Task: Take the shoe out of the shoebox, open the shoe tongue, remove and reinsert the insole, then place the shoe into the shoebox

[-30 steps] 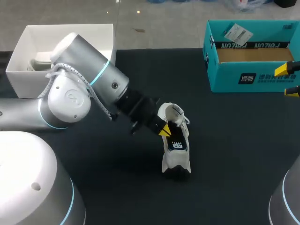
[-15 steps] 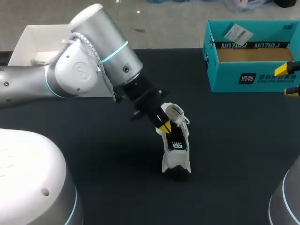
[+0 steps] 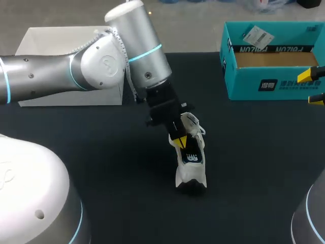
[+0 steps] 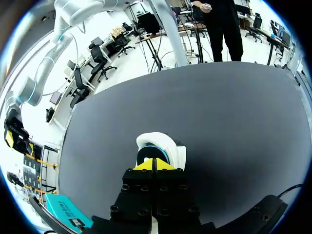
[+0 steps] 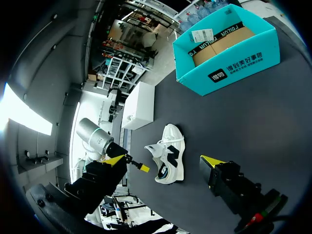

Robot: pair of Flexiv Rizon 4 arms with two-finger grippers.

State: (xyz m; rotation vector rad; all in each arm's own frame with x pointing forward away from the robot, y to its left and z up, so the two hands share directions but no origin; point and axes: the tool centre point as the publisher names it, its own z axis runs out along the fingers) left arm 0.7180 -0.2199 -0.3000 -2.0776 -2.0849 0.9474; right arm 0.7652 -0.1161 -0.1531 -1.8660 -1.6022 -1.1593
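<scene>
A white shoe with dark side marks stands on its sole in the middle of the black table. My left gripper is shut, its yellow tips pressed together at the shoe's collar, by the opening. In the left wrist view the closed tips point at the shoe's white heel end; I see nothing pinched between them. The teal shoebox stands open and without the shoe at the far right. My right gripper is open at the right edge, beside the box; from its own view the shoe lies well ahead.
A white open box stands at the far left, partly behind my left arm. The dark tabletop is bare around the shoe and towards the front.
My left arm has swung its elbow and wrist towards the far side, so the gripper now comes at the shoe more steeply. The tips stayed at the collar. Shoe and right gripper kept still.
</scene>
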